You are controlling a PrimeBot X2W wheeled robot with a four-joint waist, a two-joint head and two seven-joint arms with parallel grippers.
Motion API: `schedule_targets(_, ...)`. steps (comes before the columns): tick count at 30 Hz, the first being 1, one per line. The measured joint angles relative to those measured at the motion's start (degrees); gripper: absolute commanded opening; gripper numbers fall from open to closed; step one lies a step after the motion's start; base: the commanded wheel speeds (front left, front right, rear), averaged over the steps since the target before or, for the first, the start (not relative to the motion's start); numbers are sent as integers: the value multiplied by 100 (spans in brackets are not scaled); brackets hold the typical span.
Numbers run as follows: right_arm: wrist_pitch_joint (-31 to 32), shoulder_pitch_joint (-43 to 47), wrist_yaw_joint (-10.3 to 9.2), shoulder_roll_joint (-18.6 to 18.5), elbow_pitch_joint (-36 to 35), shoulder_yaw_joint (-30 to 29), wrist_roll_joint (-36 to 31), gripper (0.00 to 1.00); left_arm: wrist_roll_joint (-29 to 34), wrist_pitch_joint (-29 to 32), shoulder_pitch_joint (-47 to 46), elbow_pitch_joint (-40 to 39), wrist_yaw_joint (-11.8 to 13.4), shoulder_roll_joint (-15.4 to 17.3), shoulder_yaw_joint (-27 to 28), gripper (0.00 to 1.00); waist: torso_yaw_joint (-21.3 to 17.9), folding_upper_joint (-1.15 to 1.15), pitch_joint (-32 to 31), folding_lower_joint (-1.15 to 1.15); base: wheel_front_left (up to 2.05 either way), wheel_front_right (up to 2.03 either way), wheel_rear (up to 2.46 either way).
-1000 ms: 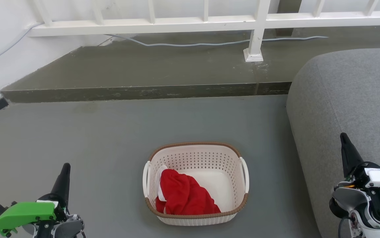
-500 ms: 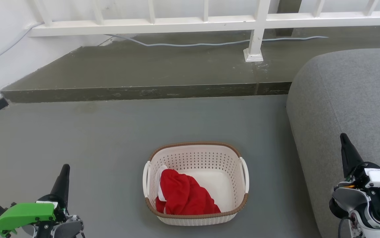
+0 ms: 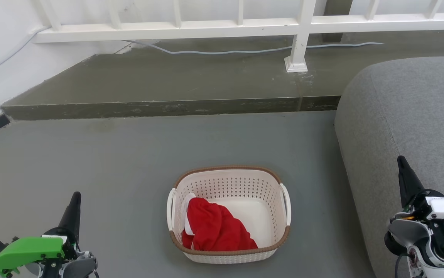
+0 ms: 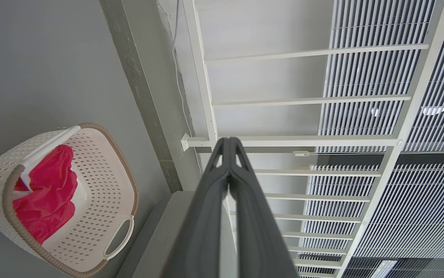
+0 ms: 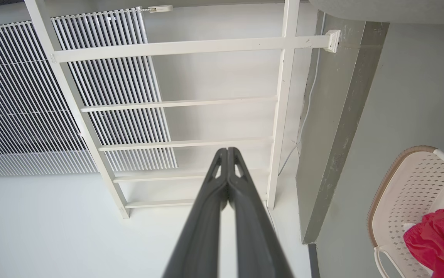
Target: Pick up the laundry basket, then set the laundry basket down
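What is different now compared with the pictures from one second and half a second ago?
The left gripper has sunk very slightly in the head view, shut and empty. Nothing was grasped or released. The right gripper, the laundry basket on the floor and the red cloth inside it stayed as they were.

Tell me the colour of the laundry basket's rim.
Brown, on the laundry basket; clearest in the head view.

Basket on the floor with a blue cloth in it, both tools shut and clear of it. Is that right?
One slip: the cloth is red, not blue, as the head view shows. The rest stands: the laundry basket sits on the floor, and the left tool and right tool are shut and clear of it.
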Motion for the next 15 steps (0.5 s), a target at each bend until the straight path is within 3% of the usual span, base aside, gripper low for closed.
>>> schedule_targets(15,7,-1,1,7,3,-5,-1,0,0,1,-3,8,0,-1,10,0,0,0,0,0,0,0,0)
